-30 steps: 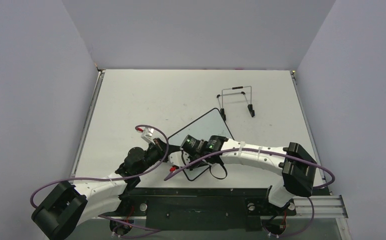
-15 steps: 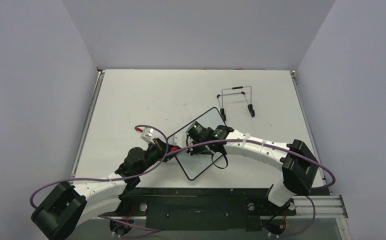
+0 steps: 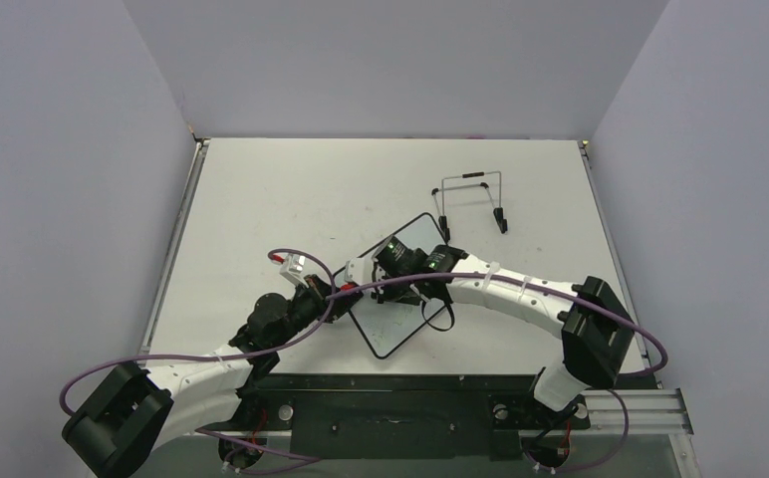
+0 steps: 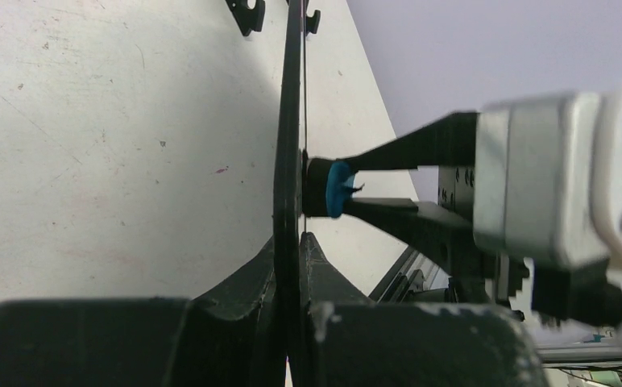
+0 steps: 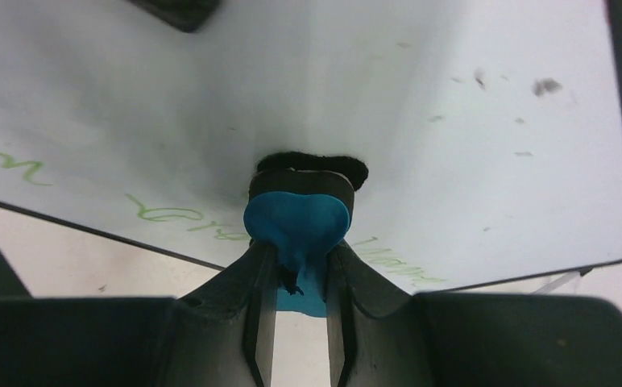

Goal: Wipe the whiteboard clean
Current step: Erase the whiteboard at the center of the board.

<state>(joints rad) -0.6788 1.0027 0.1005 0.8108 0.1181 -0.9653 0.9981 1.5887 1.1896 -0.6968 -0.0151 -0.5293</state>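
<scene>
Whiteboard [image 5: 469,161] edge clamped by L gripper [image 4: 292,246].
Eraser [image 5: 296,216] pinched in R gripper [image 5: 300,270], pressed on board; green scrawl [image 5: 167,214], 9 o'clock of it, unreadable.

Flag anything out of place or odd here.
The whiteboard sits skewed, its edge clamped in the left gripper, apart from the bare wire stand. Green writing shows along its lower edge in the right wrist view; dark specks dot the upper right.

Right pincer [image 3: 379,284] meets the whiteboard [image 3: 392,331], seemingly held by left pincer [image 3: 339,297].
</scene>
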